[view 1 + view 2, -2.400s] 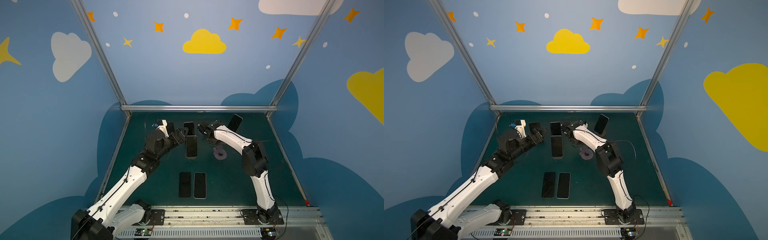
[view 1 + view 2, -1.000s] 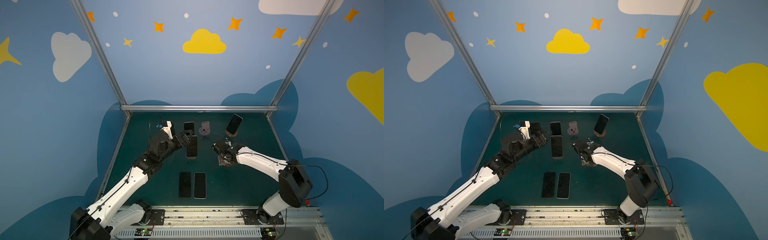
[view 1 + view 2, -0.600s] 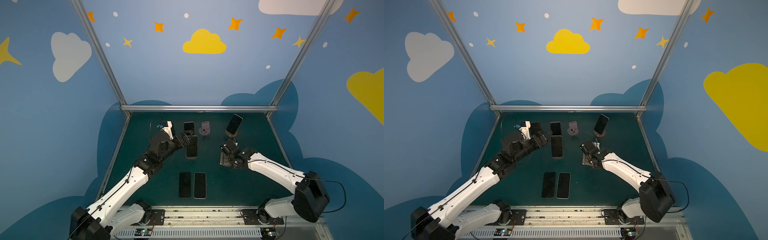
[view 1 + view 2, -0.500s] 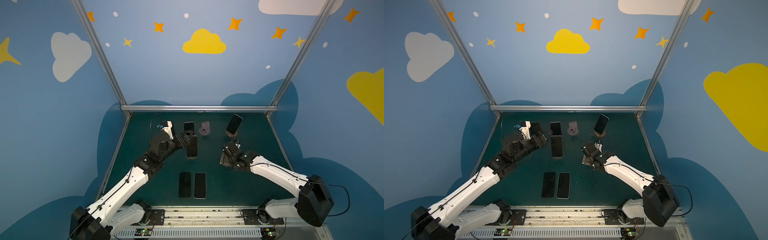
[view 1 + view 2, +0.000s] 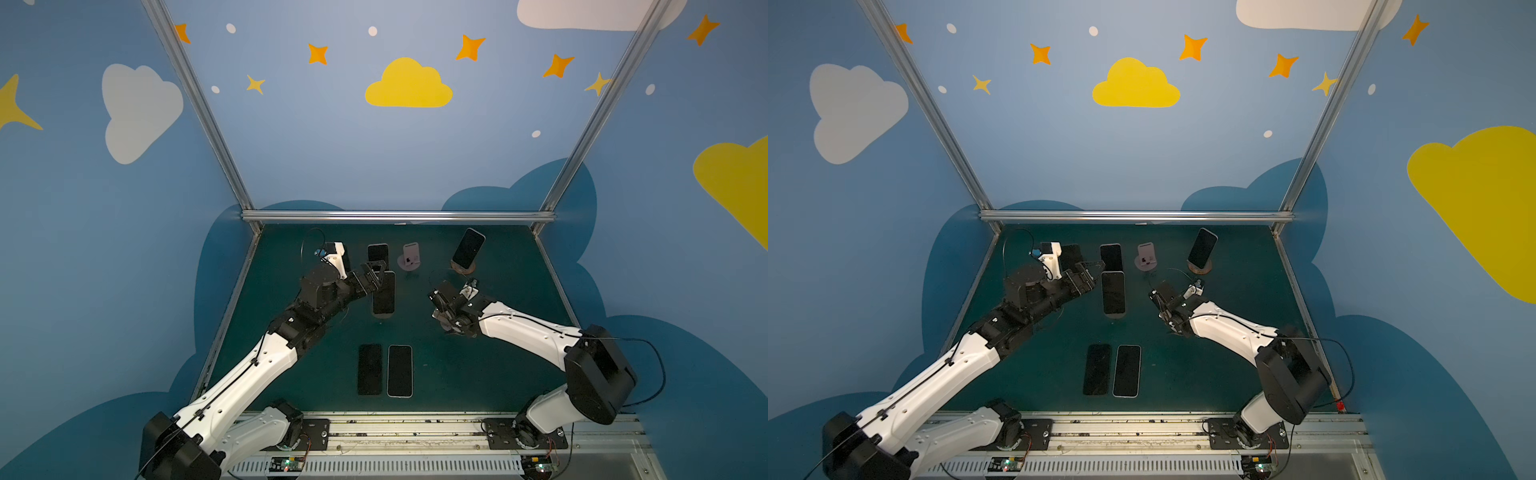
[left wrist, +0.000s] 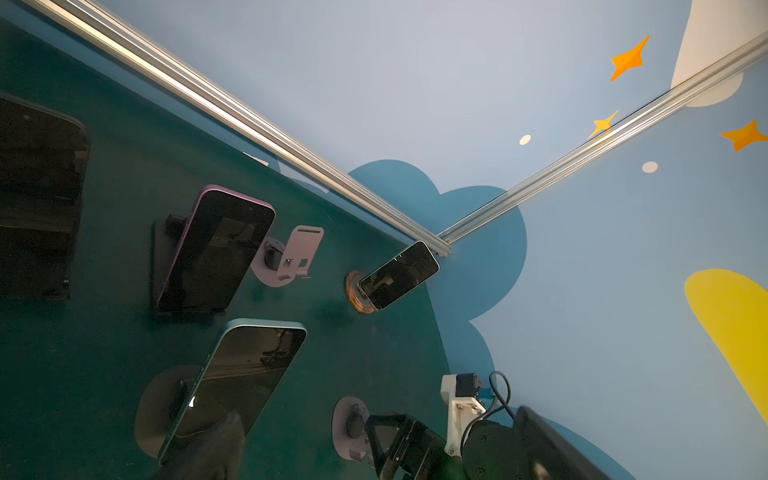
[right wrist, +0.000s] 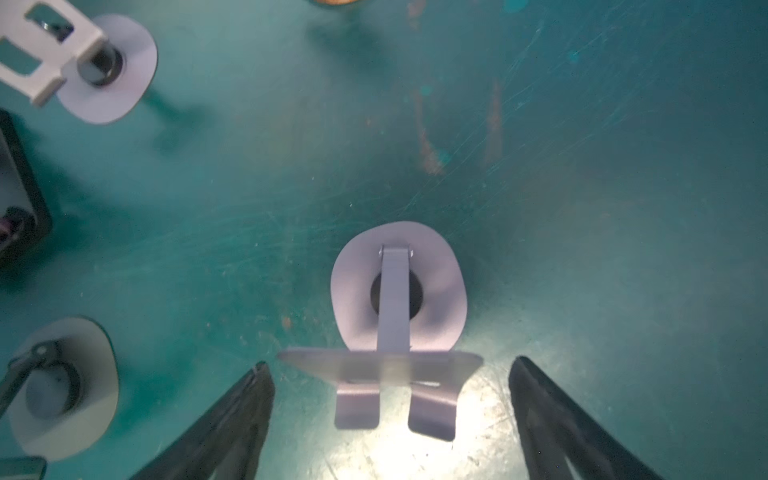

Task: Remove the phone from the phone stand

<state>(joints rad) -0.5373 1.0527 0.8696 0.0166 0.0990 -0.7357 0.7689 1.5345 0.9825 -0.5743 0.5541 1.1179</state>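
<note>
Nearest me 2 phones [image 5: 400,370] lie flat, likely already freed; my right gripper [image 7: 390,363] gapes empty over a bare stand [image 7: 397,291]; farther, my left gripper [image 5: 376,272] spreads wide beside the phone [image 5: 383,293] leaning on its grey stand [image 6: 158,411] mid-table, sized to span its edges

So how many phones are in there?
6. Front pair lying flat; teal phone, purple phone and corner phone propped up; black phone partly hidden behind the left arm.

White-shelled left arm [image 5: 257,374] and right arm [image 5: 528,330], black joints, black screwed base plates [image 5: 500,434] on the silver rail [image 5: 399,428], thin black cable [image 5: 664,374] above it, right gripper [image 7: 390,365] with dark tapered fingers [image 7: 232,419].
</note>
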